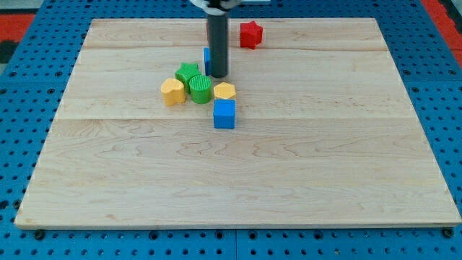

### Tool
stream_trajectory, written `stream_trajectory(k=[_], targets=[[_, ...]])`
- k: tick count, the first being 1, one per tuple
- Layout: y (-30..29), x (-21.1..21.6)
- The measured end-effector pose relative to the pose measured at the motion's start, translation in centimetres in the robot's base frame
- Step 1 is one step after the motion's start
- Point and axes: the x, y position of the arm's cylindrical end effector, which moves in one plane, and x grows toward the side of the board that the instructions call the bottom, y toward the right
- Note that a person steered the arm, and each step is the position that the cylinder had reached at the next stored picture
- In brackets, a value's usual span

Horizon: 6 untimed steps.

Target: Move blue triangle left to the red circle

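My tip (218,74) sits against the blue triangle (206,61), mostly hiding it. Red circle hidden from view. No pincer on this rod, so no state to tell.

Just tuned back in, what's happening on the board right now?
My tip is down at the blue triangle, covering most of it; only a blue sliver shows at the rod's left. The red circle is hidden from view. Just below sit the green blocks, two yellow blocks and the blue cube. The red star sits at the top.

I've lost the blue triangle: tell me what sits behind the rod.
Behind my tip, a blue sliver shows at the rod's left edge, probably the blue triangle. The rest is covered; the red circle isn't visible.
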Motion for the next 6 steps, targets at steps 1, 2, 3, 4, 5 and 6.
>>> stream_trajectory(k=[1, 2, 3, 4, 5, 6], targets=[[-1.6, -3.5], [-2.1, -5.6], [-3.5, -5.6], [-3.1, -6.3], [2.3, -2.4], [4.2, -1.5]])
